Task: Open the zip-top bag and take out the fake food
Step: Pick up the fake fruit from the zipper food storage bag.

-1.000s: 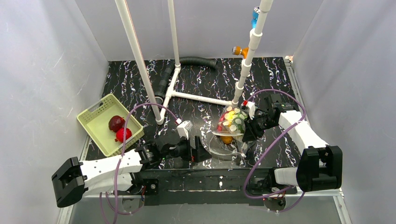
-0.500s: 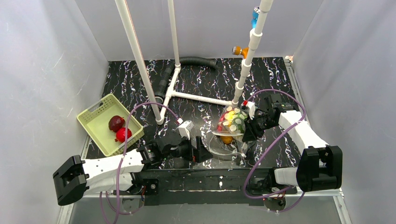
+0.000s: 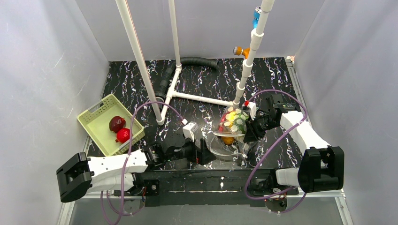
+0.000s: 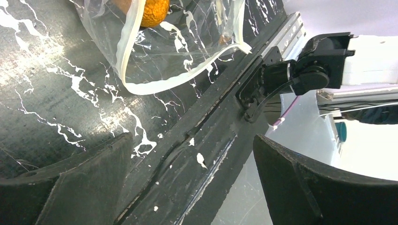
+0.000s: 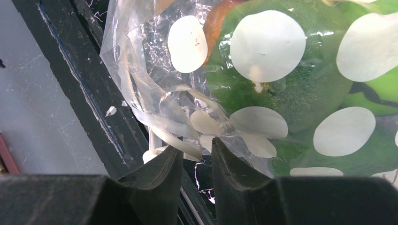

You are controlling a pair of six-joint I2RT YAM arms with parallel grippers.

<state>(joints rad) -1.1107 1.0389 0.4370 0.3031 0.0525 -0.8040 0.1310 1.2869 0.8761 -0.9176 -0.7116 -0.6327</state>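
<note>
Left end effector (image 4: 192, 140) moved nearer zip-top bag (image 3: 230, 125), agape; right end effector (image 5: 196, 150) clamps it.

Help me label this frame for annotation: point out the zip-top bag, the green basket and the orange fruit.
zip-top bag (image 3: 232, 123), top external view, its dotted bulging side.
green basket (image 3: 99, 127), top external view, its bare floor.
orange fruit (image 4: 155, 10), left wrist view, its rounded underside at the top edge.
</note>
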